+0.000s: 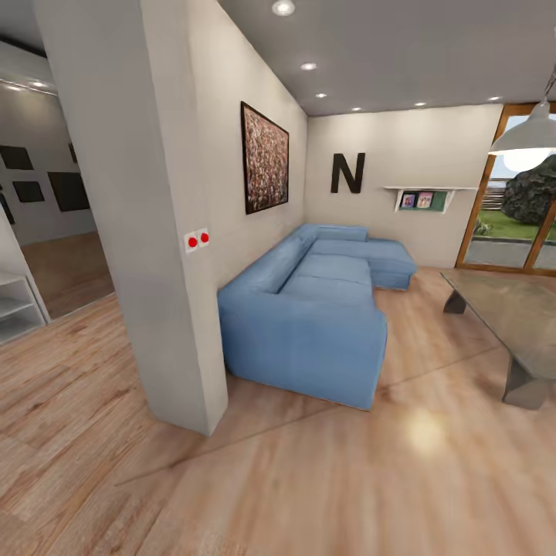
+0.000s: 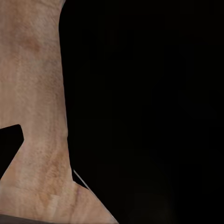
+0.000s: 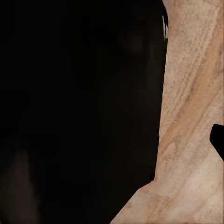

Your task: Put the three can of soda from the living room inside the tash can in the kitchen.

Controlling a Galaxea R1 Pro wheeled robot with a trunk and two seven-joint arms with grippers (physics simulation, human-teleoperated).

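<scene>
I am looking into the living room over its light wood plank floor. A blue corner sofa stands against the white wall ahead. Wood-framed glass doors are at the far right. No soda can and no brown bin are in sight. In the left wrist view a large black shape covers most of the picture, with wood floor beside it. The right wrist view is similar, dark with wood floor at one side. My grippers' fingers cannot be made out.
A white wall end with two red buttons juts out close at left. A grey-brown low table stands at right. An opening at left leads to another room past a white shelf unit.
</scene>
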